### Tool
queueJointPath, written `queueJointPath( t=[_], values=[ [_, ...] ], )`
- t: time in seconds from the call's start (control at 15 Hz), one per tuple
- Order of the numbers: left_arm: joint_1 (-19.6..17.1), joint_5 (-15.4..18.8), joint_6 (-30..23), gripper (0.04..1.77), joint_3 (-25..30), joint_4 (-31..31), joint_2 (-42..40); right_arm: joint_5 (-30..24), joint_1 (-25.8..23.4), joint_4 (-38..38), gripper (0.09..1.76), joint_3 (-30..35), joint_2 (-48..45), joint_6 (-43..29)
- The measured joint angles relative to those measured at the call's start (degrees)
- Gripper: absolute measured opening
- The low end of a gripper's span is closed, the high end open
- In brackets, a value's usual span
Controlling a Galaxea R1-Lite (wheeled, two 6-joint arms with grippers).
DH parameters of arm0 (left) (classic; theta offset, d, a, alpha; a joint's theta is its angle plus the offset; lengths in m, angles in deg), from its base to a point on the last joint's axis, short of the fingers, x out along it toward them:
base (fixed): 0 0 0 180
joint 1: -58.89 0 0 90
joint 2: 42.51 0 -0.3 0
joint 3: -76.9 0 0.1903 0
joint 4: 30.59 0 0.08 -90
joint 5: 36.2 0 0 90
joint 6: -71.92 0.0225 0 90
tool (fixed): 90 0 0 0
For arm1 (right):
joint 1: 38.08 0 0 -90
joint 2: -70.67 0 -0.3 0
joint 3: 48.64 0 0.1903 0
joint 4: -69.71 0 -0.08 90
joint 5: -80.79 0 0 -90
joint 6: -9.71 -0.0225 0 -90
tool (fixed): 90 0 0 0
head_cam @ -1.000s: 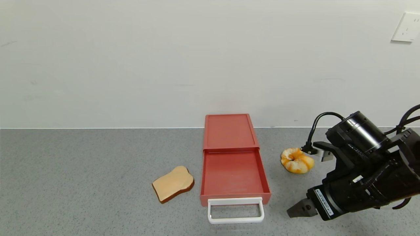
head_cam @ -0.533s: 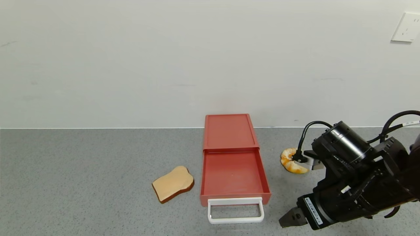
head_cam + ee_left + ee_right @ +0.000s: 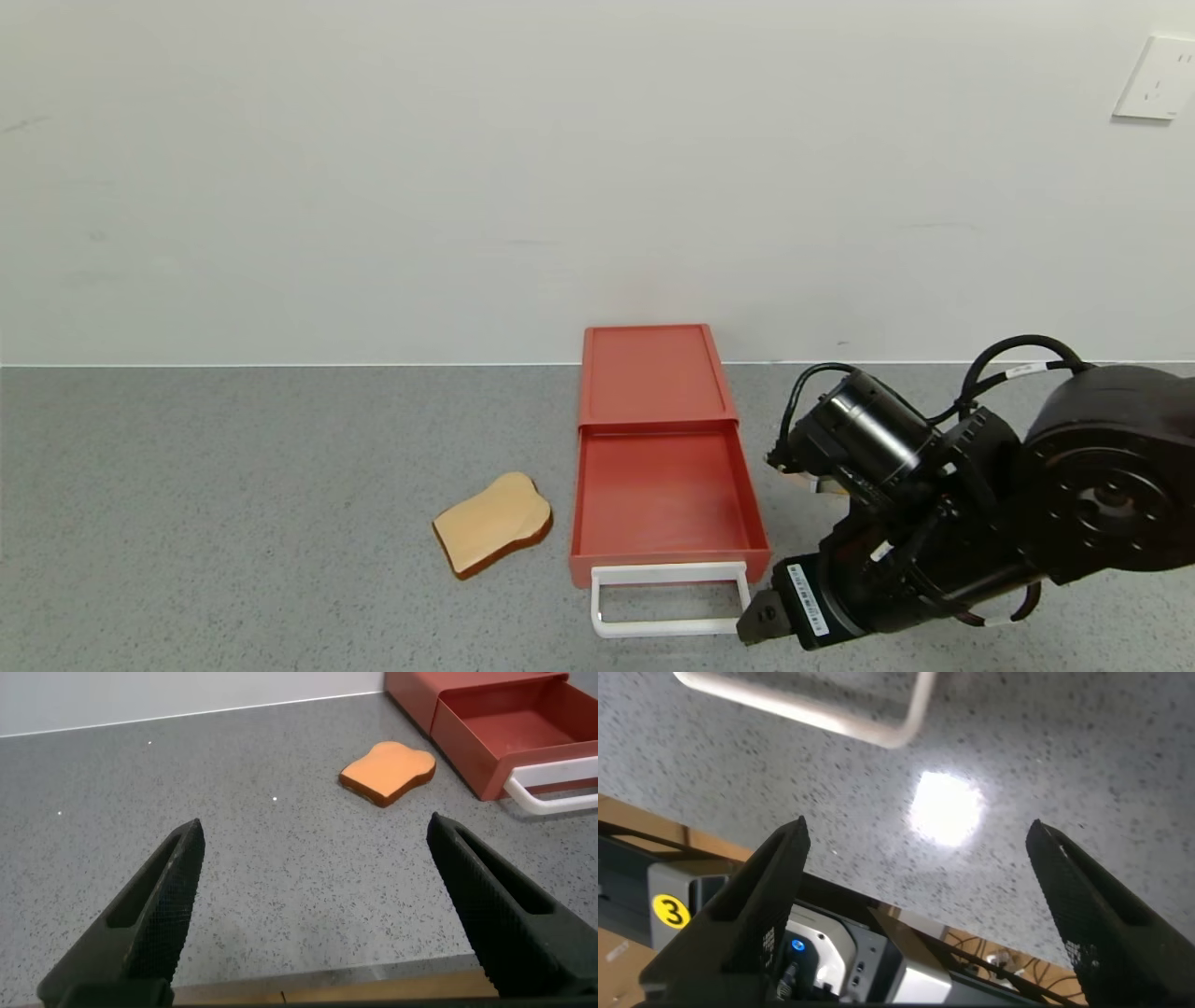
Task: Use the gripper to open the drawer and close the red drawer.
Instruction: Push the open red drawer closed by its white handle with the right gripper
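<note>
The red drawer [image 3: 658,439] lies in the middle of the grey counter with its tray pulled out toward me and empty. Its white loop handle [image 3: 670,602] sticks out at the front. My right gripper [image 3: 754,623] is low over the counter, right beside the handle's right front corner. In the right wrist view it [image 3: 920,896] is open and empty, and the handle [image 3: 831,709] lies just beyond its fingers. My left gripper [image 3: 318,905] is open and empty over the counter's front edge, far left of the drawer [image 3: 495,728] and its handle [image 3: 556,789].
A bread slice [image 3: 493,523] lies on the counter just left of the drawer; it also shows in the left wrist view [image 3: 388,772]. An orange pastry [image 3: 808,481] right of the drawer is almost hidden behind my right arm. A white wall stands behind the counter.
My right arm has swung left and down, bringing the gripper from well right of the drawer to the handle's right corner. It now covers the pastry. The drawer has not moved.
</note>
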Motion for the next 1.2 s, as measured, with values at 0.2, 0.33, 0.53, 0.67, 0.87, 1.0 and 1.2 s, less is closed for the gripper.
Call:
queueJointPath(
  t=[0.2, 0.33, 0.53, 0.67, 0.87, 1.0, 1.2],
  values=[
    [0.0, 0.0, 0.1, 1.72, 0.0, 0.0, 0.0, 2.7, 2.3, 0.3, 1.71, -3.8, 3.7, -2.8],
    [0.0, 0.0, 0.1, 1.72, 0.0, 0.0, 0.0, 5.1, 4.5, 0.4, 1.71, -6.0, 6.2, -3.9],
    [0.0, 0.0, 0.1, 1.72, 0.0, 0.0, 0.0, 8.3, 6.3, 0.4, 1.71, -8.4, 8.9, -5.2],
    [0.0, 0.0, 0.1, 1.72, 0.0, 0.0, 0.0, 10.9, 6.7, 0.4, 1.71, -10.7, 10.3, -7.8],
    [0.0, 0.0, 0.1, 1.72, 0.0, 0.0, 0.0, 13.5, 8.3, 0.5, 1.71, -13.5, 12.4, -9.8],
    [0.0, 0.0, 0.1, 1.72, 0.0, 0.0, 0.0, 14.5, 9.3, 0.7, 1.71, -15.2, 13.7, -10.6],
    [0.0, 0.0, 0.1, 1.72, 0.0, 0.0, 0.0, 14.4, 10.1, 3.7, 1.71, -17.6, 15.2, -13.2]
  ],
)
